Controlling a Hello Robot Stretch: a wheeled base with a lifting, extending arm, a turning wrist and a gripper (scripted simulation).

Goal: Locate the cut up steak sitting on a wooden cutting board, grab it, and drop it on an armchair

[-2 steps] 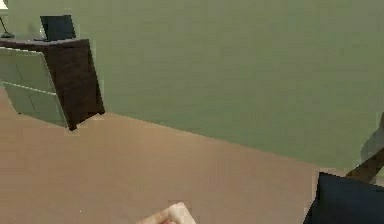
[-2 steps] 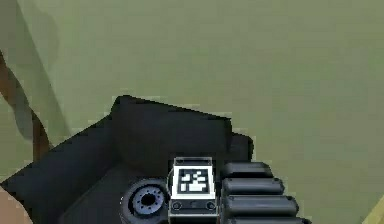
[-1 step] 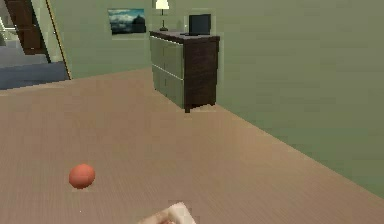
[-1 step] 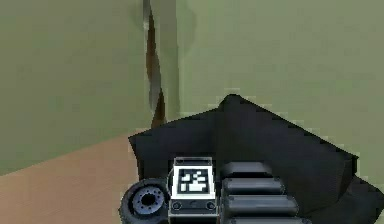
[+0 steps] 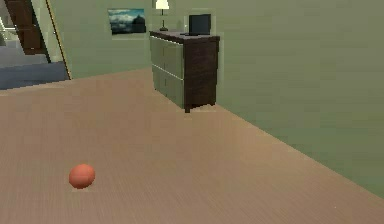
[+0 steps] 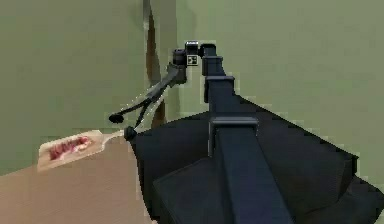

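Steak, red and cut up, lay on its pale wooden cutting board at the arm side view's lower left, so the finding part of the job looked done to me. My gripper reached down and leftward from the two white squares near the top middle of that frame. Its thin fingers ended just at the board's narrow handle end.

Whether I had the board in hand, I could not tell. The board showed partly against the green wall and partly along the top edge of a brown surface, so it may have hung from me or rested there. How my jaws stood could not be told from these views either.

Right of the board, around my arm, spread a dark bulky shape. It may have been the armchair, but I could not be sure of that.

In the forward view, an orange ball lay on the wooden floor at lower left. A dresser carrying a lamp stood at upper middle against the wall. A framed picture hung to its left.

By my reckoning, the grab was either just made or just about to be. Setting the meat down on the armchair was the part left.
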